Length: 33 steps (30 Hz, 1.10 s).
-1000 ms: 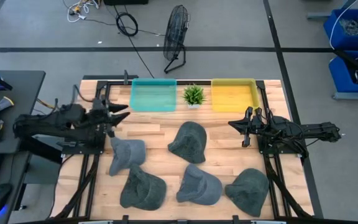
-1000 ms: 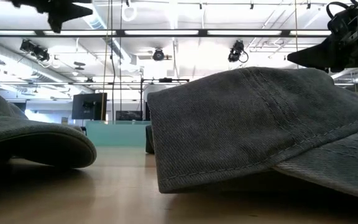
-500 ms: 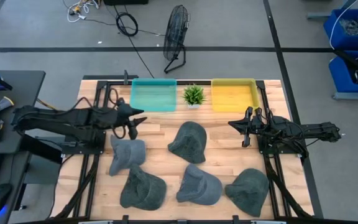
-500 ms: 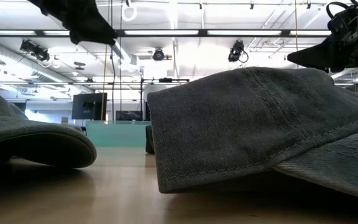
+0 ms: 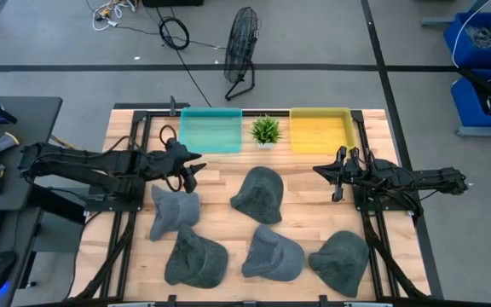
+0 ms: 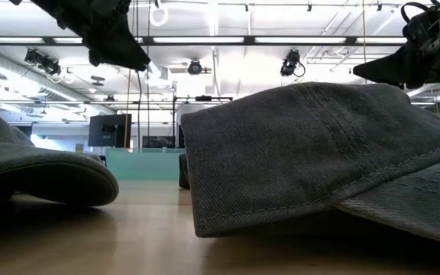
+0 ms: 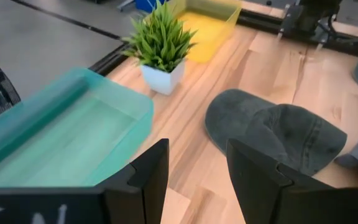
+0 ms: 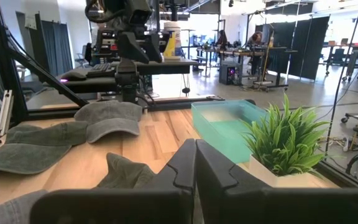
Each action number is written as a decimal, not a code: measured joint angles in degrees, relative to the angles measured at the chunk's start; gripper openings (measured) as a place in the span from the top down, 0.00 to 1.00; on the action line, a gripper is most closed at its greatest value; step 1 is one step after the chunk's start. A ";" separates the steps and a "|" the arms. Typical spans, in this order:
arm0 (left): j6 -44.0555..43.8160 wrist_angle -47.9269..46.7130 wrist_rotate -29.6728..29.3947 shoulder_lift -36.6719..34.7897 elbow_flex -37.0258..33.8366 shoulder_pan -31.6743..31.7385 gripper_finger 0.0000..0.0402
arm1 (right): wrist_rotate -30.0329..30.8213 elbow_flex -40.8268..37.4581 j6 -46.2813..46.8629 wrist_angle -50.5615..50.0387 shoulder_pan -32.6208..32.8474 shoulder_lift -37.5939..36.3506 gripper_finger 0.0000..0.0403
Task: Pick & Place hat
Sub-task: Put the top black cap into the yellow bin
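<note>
My left gripper [image 5: 189,167] hangs above the table [image 5: 305,181], out past the far edge of the far-left hat [image 5: 174,212] and near the teal bin [image 5: 210,130]. Fingers [image 7: 146,174] are spread, with bare wood showing in the gap between them and nothing held.

My right gripper [image 5: 329,178] is parked at the right side of the table, just on the near side of the yellow bin [image 5: 320,128]. Its fingers [image 8: 182,168] are pressed together, holding nothing.

Five grey hats on the wood, none in a bin:
- far-left hat, just near of my left gripper
- centre hat [image 5: 259,193], between the two arms (this is the one facing the left wrist camera [image 7: 272,134])
- near-left hat [image 5: 195,258]
- near-centre hat [image 5: 273,253]
- near-right hat [image 5: 341,261]

Potted plant [image 5: 266,130] sits between the teal and yellow bins at the far edge.

Writing: a white strip on the left gripper body shows partial letters in the wrist view, too cropped to read. No brand or label legible on the hats or bins.

Low view is mostly filled by one hat's crown [image 6: 312,153] close to the lens.
</note>
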 joint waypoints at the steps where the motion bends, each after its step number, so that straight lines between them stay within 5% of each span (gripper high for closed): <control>1: -0.02 -0.03 0.00 0.43 0.00 0.00 0.59 | 0.00 -0.01 0.00 0.01 0.01 0.00 0.97; 13: 2.98 -0.01 13.55 5.10 0.02 -0.04 0.59 | 0.00 -0.01 -0.02 0.02 0.01 0.00 0.97; 24: 5.76 -0.57 15.79 8.50 0.02 -0.87 0.59 | 0.00 0.00 -1.56 0.00 0.00 0.00 0.97; 29: 5.85 -1.34 17.72 9.18 0.02 -1.83 0.59 | 0.02 -0.01 12.85 0.13 0.08 0.00 0.97; 33: 4.69 -1.47 18.02 9.51 -0.02 -2.89 0.59 | 0.39 0.01 14.98 0.07 0.06 0.00 0.97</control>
